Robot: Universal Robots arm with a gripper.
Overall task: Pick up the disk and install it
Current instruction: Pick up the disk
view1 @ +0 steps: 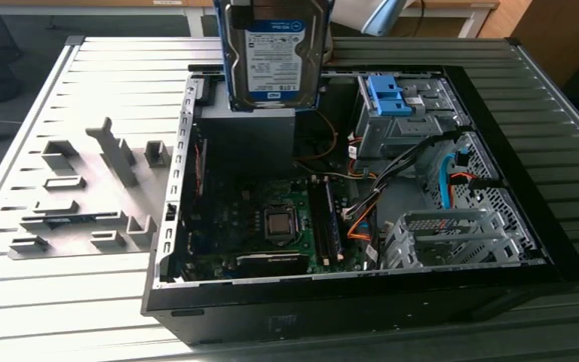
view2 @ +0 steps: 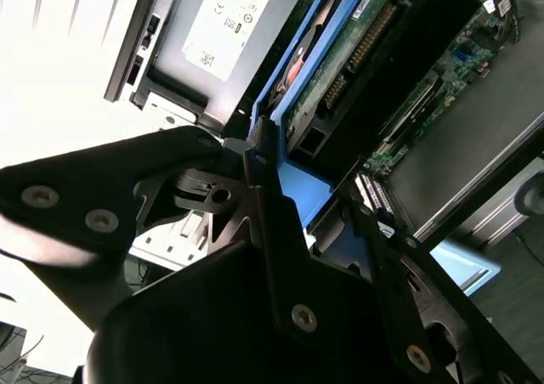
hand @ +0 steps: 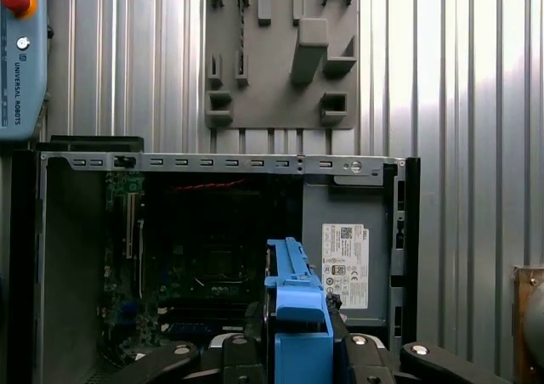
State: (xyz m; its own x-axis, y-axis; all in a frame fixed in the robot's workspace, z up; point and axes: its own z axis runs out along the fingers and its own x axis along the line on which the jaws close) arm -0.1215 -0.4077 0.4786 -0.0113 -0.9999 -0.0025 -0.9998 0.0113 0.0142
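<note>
At the twelve o'clock edge of the computer case (view1: 568,260) in the exterior view, the disk (view1: 272,53) hangs upright; the gripper (hand: 299,346) pinches its blue frame between the fingers (view2: 265,206).

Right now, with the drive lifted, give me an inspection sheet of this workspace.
Surface: slatted metal table carrying the open computer case, lying on its side.
Job's things: disk held upright above the case, label facing the exterior camera.
Clutter: grey fixture plate on the exterior view's left of the case; bare blue bracket in the drive cage.
Grippers: gripper shut on the disk's blue frame.
Cables: orange and black wires and a blue cable inside the case.
Surroundings: control pendant with a red button beside the case; wooden furniture beyond the table.
</note>
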